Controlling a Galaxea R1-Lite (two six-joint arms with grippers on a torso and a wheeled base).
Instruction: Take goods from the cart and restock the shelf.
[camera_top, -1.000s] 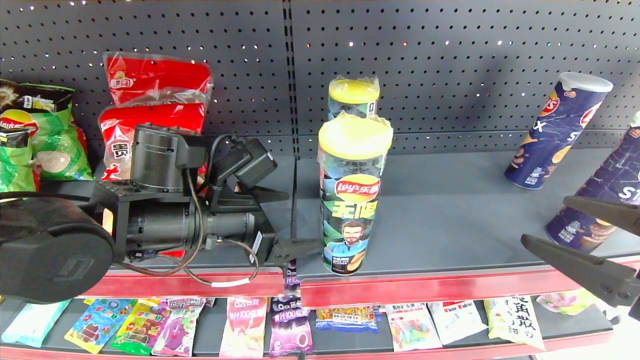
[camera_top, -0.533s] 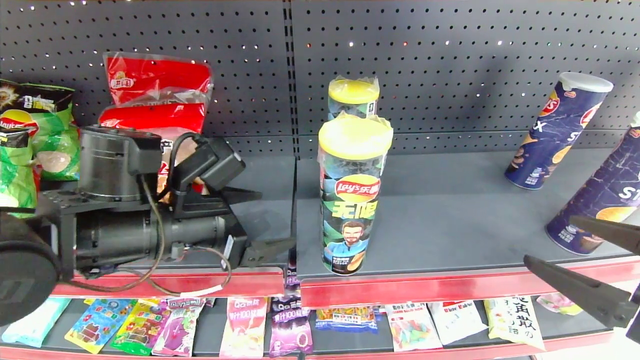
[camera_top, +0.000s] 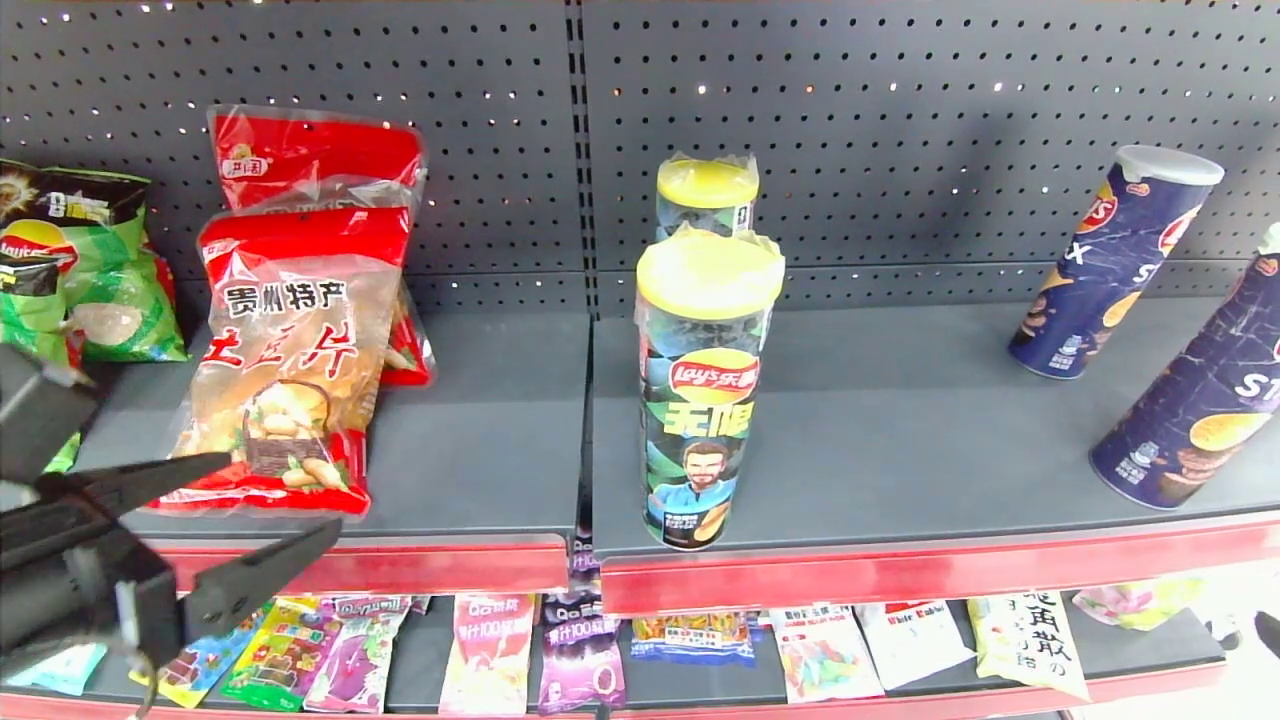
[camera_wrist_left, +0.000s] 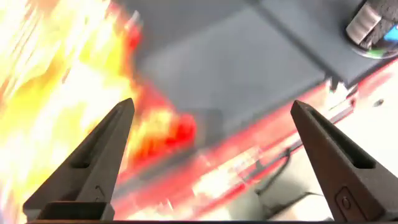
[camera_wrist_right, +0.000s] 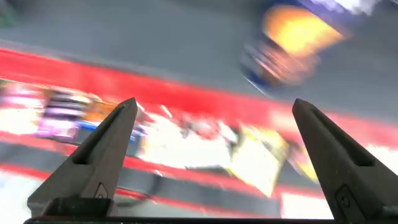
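Observation:
A red bag of potato snacks (camera_top: 290, 350) leans on the grey upper shelf (camera_top: 900, 420), with a second red bag (camera_top: 310, 150) behind it. My left gripper (camera_top: 284, 490) is open and empty at the lower left, in front of the shelf's red edge and just below the front bag. The left wrist view shows that gripper (camera_wrist_left: 212, 106) spread wide, with the red bag (camera_wrist_left: 56, 93) blurred beyond it. My right gripper (camera_wrist_right: 211, 109) is also open and empty, facing the shelf's red edge (camera_wrist_right: 186, 93) and a blue can (camera_wrist_right: 292, 43).
A yellow-lidded chip can (camera_top: 705, 390) stands at the shelf's front middle, another (camera_top: 707, 195) behind it. Two blue cans (camera_top: 1110, 260) (camera_top: 1200, 400) lean at the right. Green bags (camera_top: 80, 270) fill the far left. Small packets (camera_top: 490, 655) line the lower shelf.
My left arm has drawn back from the shelf to the lower left, uncovering the front red bag. My right gripper has dropped out of the head view at the right.

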